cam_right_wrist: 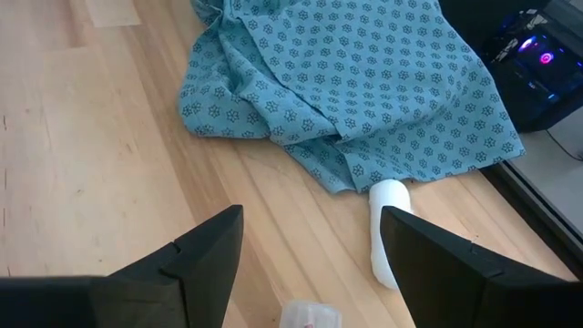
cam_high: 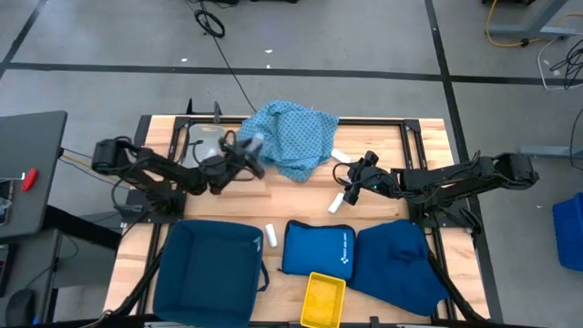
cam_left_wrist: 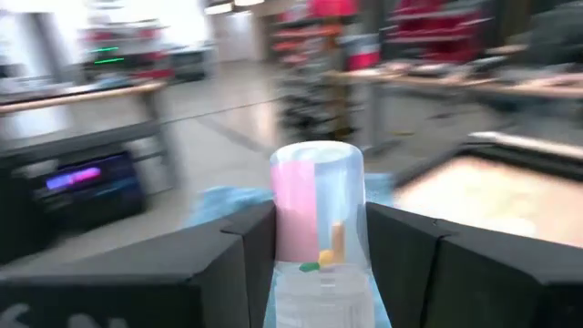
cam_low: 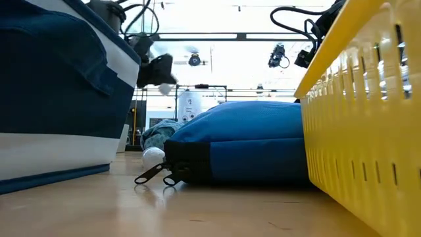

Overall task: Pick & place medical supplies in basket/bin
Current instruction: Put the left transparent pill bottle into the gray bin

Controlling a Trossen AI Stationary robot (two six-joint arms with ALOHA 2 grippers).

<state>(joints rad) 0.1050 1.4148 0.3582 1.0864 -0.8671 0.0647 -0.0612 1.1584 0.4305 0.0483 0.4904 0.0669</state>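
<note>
The light-blue cloth (cam_low: 160, 133) is mostly hidden in the low view behind the blue zip pouch (cam_low: 240, 141); only a crumpled edge shows. Beside the pouch's near corner a small white roll (cam_low: 152, 157) peeks out, half covered. In the left wrist view the room behind the clear packet (cam_left_wrist: 319, 228) is blurred (its lower end is cut off).

Two dark jointed arms, each with a matte black, flat-faced, two-fingered pincer (cam_right_wrist: 310, 264).

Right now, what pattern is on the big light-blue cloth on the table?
The light-blue cloth has small dark flower-like dots all over; clearest in the right wrist view.
</note>
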